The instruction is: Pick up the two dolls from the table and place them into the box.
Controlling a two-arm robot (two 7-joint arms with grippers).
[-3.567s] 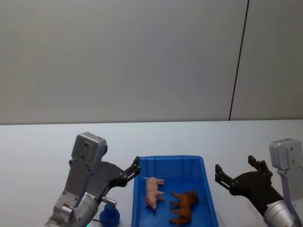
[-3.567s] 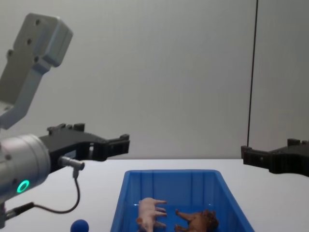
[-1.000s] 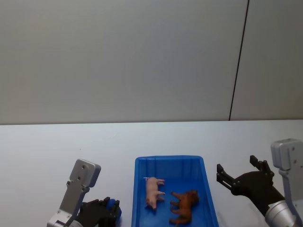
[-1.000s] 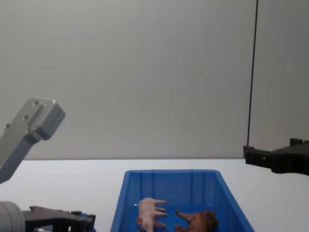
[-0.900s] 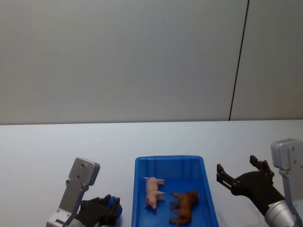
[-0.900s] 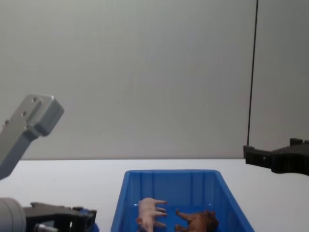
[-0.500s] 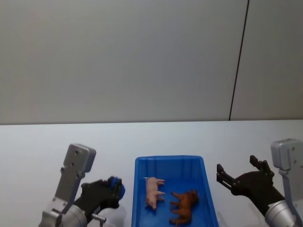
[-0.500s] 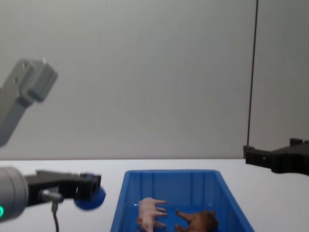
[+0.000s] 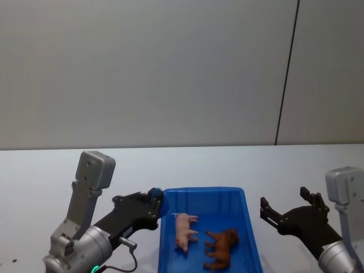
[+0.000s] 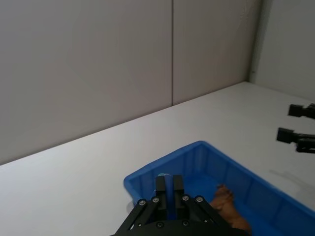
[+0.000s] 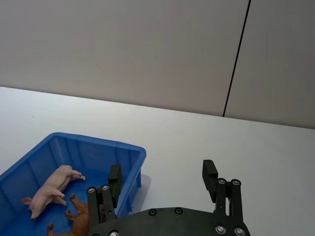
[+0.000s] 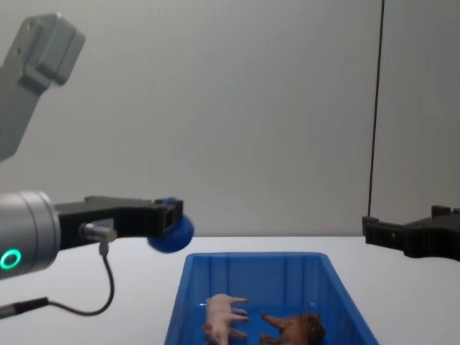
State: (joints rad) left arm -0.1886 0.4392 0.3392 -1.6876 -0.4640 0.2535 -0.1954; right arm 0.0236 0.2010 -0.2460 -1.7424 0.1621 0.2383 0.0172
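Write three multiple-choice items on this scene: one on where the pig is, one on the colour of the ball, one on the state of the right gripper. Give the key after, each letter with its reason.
1. Where does the pig lie?
A. on the table left of the box
B. inside the box, beside the brown animal
C. in the right gripper

2. What colour is the ball that the left gripper holds?
A. red
B. yellow
C. blue

3. How is the right gripper?
A. open and empty
B. shut on the pig
C. shut on the ball

Key:
1 B: the head view shows both dolls on the box's floor.
2 C: the chest view shows a blue ball at the left fingertips.
3 A: its fingers stand spread with nothing between them, to the right of the box.
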